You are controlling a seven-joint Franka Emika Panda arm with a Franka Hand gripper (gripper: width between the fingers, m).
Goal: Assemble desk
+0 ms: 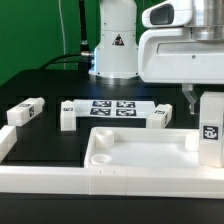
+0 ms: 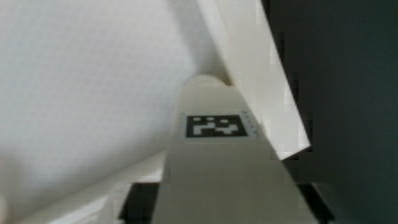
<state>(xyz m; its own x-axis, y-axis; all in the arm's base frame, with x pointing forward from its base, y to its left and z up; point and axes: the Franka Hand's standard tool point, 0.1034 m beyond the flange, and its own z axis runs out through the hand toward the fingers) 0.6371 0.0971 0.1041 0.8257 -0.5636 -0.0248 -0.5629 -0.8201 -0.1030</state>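
The white tray-like tabletop (image 1: 135, 160) lies at the front middle of the exterior view. My gripper (image 1: 204, 100) is at the exterior view's right, shut on a white tagged leg (image 1: 210, 130) held upright at the tabletop's right end. In the wrist view the leg (image 2: 222, 160) runs between my dark fingers (image 2: 146, 200), and its far end sits at a corner of the tabletop rim (image 2: 240, 60). I cannot tell whether it touches. Three other legs lie on the black table: one at the left (image 1: 25, 112), one left of the middle (image 1: 68, 114) and one right of the middle (image 1: 160, 117).
The marker board (image 1: 112, 107) lies flat behind the tabletop, between two legs. A long white border rail (image 1: 40, 178) runs along the front and up the left side. The arm's white base (image 1: 113, 50) stands at the back.
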